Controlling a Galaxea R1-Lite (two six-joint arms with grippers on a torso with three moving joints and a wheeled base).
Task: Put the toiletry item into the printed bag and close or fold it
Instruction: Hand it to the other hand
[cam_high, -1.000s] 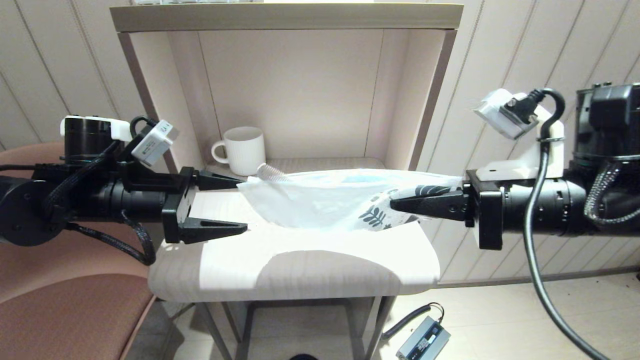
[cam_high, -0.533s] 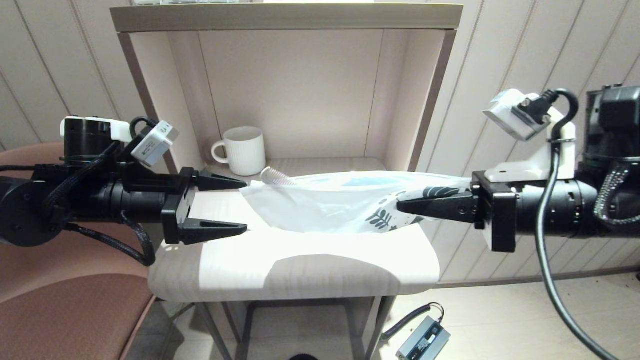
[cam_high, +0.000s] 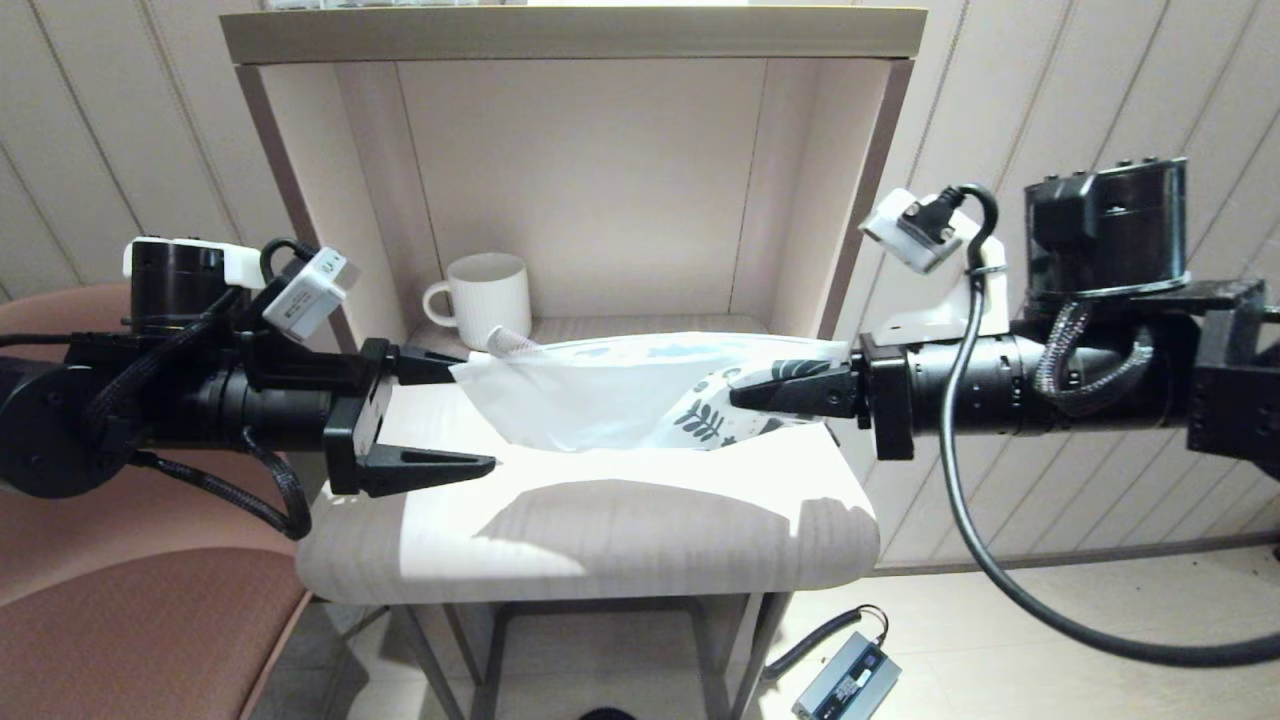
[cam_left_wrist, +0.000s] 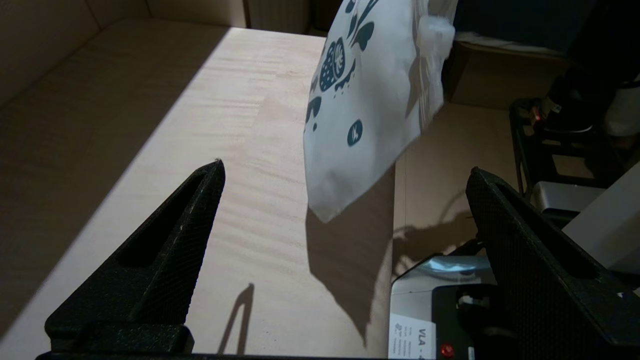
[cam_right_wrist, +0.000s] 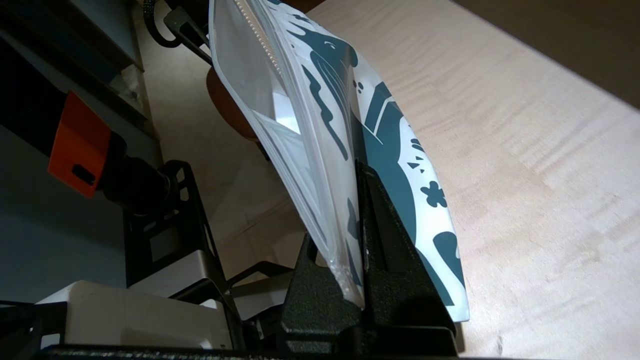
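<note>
Printed bag (cam_high: 610, 395) suspended above the table (cam_high: 600, 540), right gripper (cam_high: 745, 397) clenched on its leaf-patterned end, left gripper (cam_high: 450, 412) spread wide beside its other end, mug (cam_high: 485, 300) behind the bag.

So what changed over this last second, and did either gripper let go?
The right gripper, shut on the bag, carried it toward the robot's left, so the bag's free end now reaches the left gripper. The right arm's wrist also sank slightly. Neither gripper let go or took hold. The left gripper stayed open in place; the mug did not move. The bag hangs clear of the table.
</note>
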